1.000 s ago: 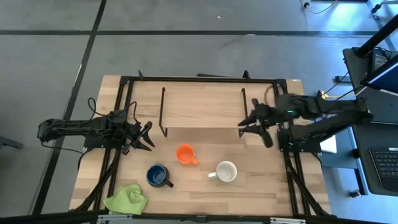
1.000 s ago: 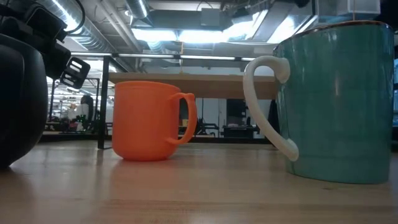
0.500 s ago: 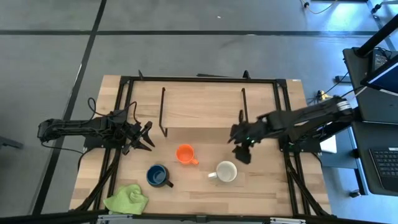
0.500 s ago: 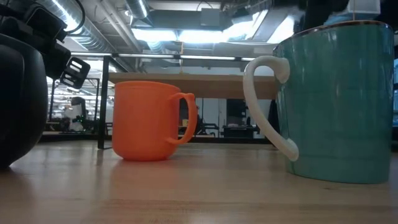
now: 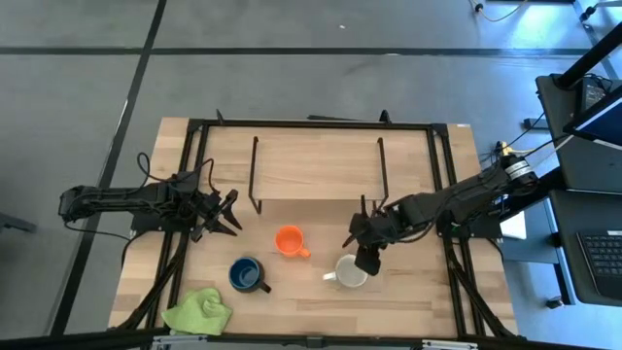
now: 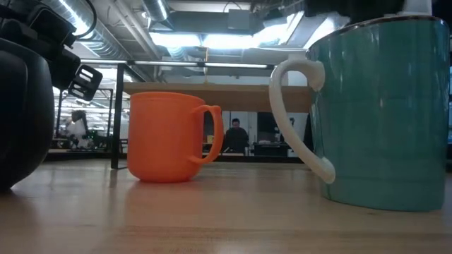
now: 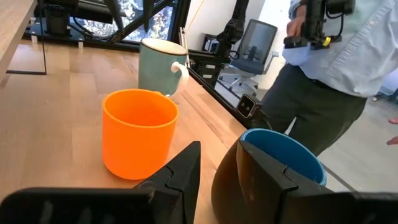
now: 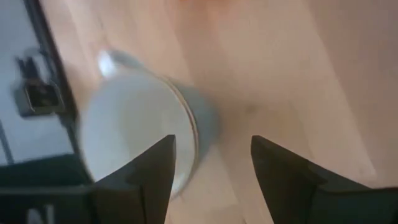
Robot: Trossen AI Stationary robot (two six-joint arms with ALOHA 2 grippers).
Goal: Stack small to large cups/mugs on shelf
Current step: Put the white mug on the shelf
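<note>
Both arms are dark, jointed and slender, with black cables trailing from their bases. The left gripper [image 5: 229, 211] ends in two pointed black fingers [image 7: 180, 176]; the right gripper [image 8: 211, 168] has broad, flat, matte black fingers [image 8: 152, 171].

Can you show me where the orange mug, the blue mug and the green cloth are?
small orange ceramic mug [image 5: 288, 239], high view, on its open top.
dark blue ceramic mug [image 5: 244, 273], high view, inside its rim.
crumpled lime-green cloth [image 5: 198, 312], high view, its middle.

Wooden table [image 5: 408, 297] (three mugs [image 5: 288, 239], green cloth [image 5: 199, 311], shelf [image 5: 316, 160])
</note>
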